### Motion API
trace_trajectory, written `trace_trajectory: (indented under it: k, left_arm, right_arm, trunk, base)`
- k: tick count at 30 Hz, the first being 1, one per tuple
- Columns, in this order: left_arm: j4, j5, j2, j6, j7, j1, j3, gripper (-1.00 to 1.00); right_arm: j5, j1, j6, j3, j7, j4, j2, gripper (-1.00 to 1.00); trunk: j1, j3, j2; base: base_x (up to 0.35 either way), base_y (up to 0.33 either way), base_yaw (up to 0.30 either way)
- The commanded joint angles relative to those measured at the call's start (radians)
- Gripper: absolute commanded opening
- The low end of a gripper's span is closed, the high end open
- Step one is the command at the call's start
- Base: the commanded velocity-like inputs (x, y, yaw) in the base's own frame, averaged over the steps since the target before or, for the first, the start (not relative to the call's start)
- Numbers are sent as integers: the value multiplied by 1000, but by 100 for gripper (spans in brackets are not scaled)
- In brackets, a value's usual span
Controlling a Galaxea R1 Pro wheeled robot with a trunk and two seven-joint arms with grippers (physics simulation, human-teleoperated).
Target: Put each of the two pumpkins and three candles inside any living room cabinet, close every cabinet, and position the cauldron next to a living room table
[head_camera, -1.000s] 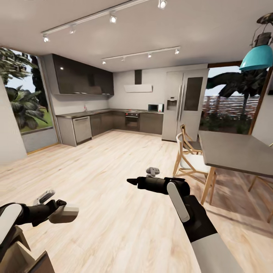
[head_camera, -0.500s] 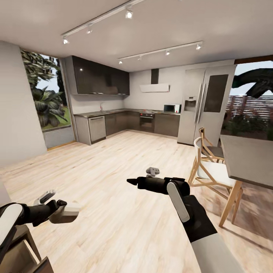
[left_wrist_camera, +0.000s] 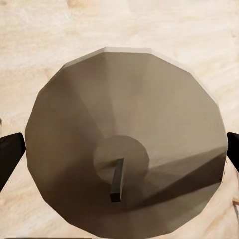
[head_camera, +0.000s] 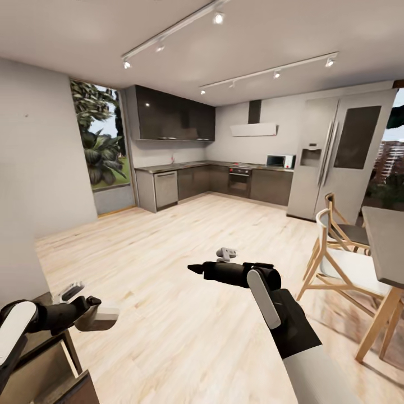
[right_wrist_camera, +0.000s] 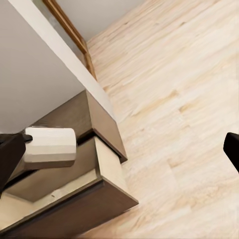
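1. At 7 o'clock in the head view, the left fingers (head_camera: pixel 106 314) grasp a cream candle (head_camera: pixel 98 316) on its side, carried just above an open drawer of the dark cabinet (head_camera: pixel 53 365), apparently for dropping it inside.
2. In the left wrist view the candle's (left_wrist_camera: pixel 124 144) wick end faces the camera.
3. At centre, the right fingers (head_camera: pixel 193 269) point left; whether released or clenched, I cannot tell.
4. At 3 o'clock stand wooden chairs (head_camera: pixel 336 264); the kitchen (head_camera: pixel 224 179) lies at 12 o'clock.
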Motion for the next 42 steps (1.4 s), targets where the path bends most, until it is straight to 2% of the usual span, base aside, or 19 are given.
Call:
trace_trajectory:
  k: [1,13,19,34,42]
  left_arm:
    - [-1,10,0,2,8,-1,-3,-100]
    - [-1,11,0,2,7,-1,-15,-100]
    - [-1,11,-1,0,7,-1,-34,-100]
    - [-1,11,-1,0,7,-1,-39,-100]
    - [-2,11,0,0,8,-1,-43,-100]
  right_arm:
    - [8,-1,4,-1,8,-1,0,100]
    - [8,-1,4,-1,7,0,1,100]
    - [6,-1,4,-1,7,1,0,100]
    - [6,-1,4,-1,7,1,1,100]
    - [6,-1,4,-1,7,1,1,100]
  trunk:
    - [0,-1,-1]
    - [0,-1,-1]
    - [0,-1,-1]
    - [0,-1,-1]
    - [0,-1,-1]
  base:
    - [1,0,269]
    - [0,0,269]
    - [0,0,269]
    - [0,0,269]
    - [5,-193,269]
